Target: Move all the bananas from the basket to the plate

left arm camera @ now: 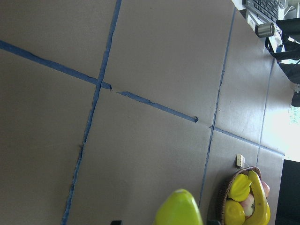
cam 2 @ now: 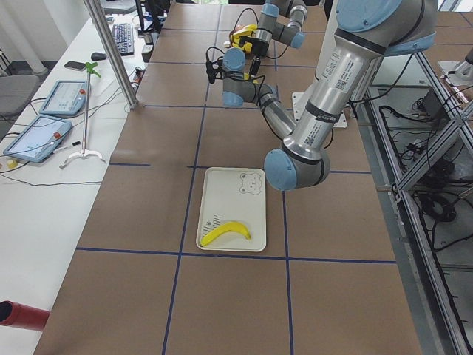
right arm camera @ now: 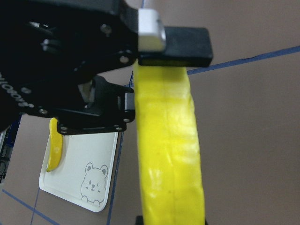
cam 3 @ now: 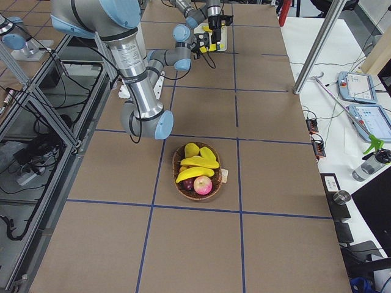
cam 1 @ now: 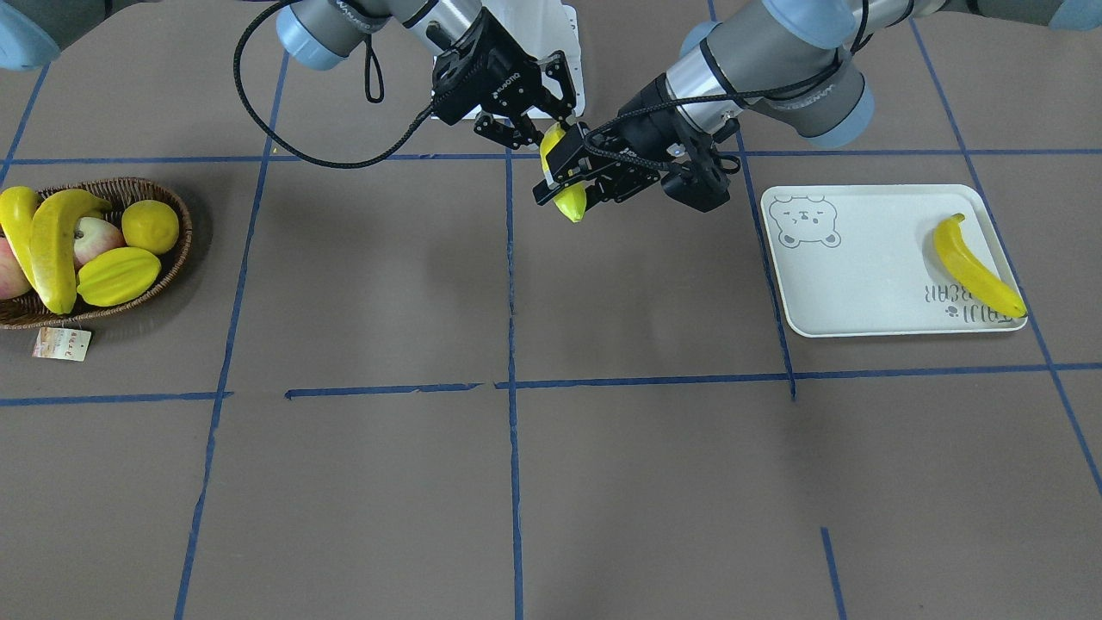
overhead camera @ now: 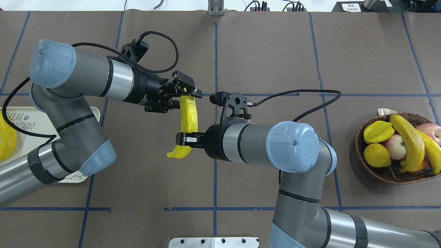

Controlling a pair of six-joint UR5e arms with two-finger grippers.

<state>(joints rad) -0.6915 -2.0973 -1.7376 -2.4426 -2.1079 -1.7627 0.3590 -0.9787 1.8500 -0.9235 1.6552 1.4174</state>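
One yellow banana hangs in mid-air over the table's centre, also seen in the overhead view. My right gripper is shut on its near part. My left gripper is open with its jaws either side of the banana's far end; the tip pokes between them. Another banana lies on the pale bear-face plate. Two more bananas lie in the wicker basket.
The basket also holds a ridged starfruit, a round yellow citrus and apples. A paper tag lies beside it. A white mount plate sits by the robot base. Blue tape lines cross the brown table.
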